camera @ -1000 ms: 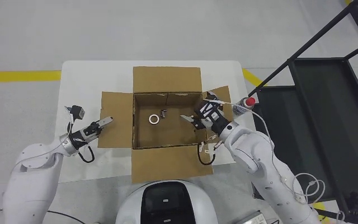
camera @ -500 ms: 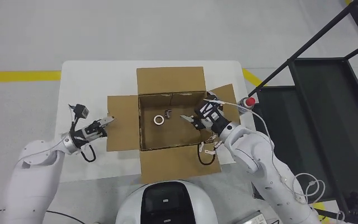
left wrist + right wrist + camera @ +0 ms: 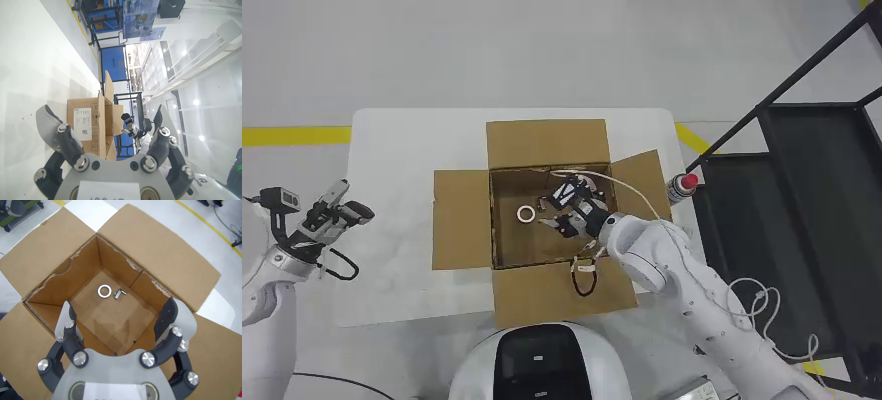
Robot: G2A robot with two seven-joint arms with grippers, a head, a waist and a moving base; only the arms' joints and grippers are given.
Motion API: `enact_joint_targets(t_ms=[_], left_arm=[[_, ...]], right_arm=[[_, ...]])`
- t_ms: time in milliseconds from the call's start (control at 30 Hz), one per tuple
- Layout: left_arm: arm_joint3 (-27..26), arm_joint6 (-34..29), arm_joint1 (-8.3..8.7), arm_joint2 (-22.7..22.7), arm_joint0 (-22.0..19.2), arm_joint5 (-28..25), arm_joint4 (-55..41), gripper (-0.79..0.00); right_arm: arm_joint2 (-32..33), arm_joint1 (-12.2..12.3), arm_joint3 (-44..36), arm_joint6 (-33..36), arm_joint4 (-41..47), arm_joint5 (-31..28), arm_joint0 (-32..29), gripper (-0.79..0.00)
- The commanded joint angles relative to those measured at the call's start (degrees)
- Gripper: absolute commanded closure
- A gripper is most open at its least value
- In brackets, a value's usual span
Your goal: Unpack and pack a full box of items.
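An open cardboard box (image 3: 542, 145) stands mid-table with all its flaps folded out. On its floor lie a white ring (image 3: 526, 213) and a small metal angle piece (image 3: 543, 203); the right wrist view shows the ring (image 3: 104, 291) beside the angle piece (image 3: 119, 293). My right gripper (image 3: 554, 215) hangs open above the box interior, right of both items and holding nothing (image 3: 118, 306). My left gripper (image 3: 347, 200) is open and empty, far left, past the table's left edge. From the left wrist view (image 3: 102, 111) the box (image 3: 83, 121) sits well ahead.
A red-capped can (image 3: 682, 185) stands by the white table's (image 3: 402, 150) right edge, close to the box's right flap. A dark metal rack (image 3: 802, 200) stands right of the table. Bare tabletop lies left of the box.
My left gripper pulled away from the box's left flap, out past the table edge. My right gripper moved left, farther over the box interior. The box shifted slightly right.
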Motion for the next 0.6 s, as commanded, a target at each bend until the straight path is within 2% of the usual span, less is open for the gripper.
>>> enact_joint_targets(t_ms=[0, 67, 200, 567], left_arm=[[-0.51, 0.87, 0.01, -0.26, 0.44, -0.01, 0.23, -0.785], [-0.51, 0.87, 0.01, -0.26, 0.44, -0.01, 0.23, -0.785], [-0.51, 0.87, 0.01, -0.26, 0.44, -0.01, 0.23, -0.785], [-0.51, 0.87, 0.01, -0.26, 0.44, -0.01, 0.23, -0.785]], right_arm=[[-3.4, -0.98, 1.2, 3.0, 0.96, 2.63, 2.84, -0.785], [-6.43, -2.04, 3.82, 3.18, 2.2, 4.55, 5.31, -0.785], [-8.48, -3.72, 8.83, -1.78, 6.48, 11.45, 6.56, -0.785], [-8.48, -3.72, 8.83, -1.78, 6.48, 11.45, 6.56, -0.785]])
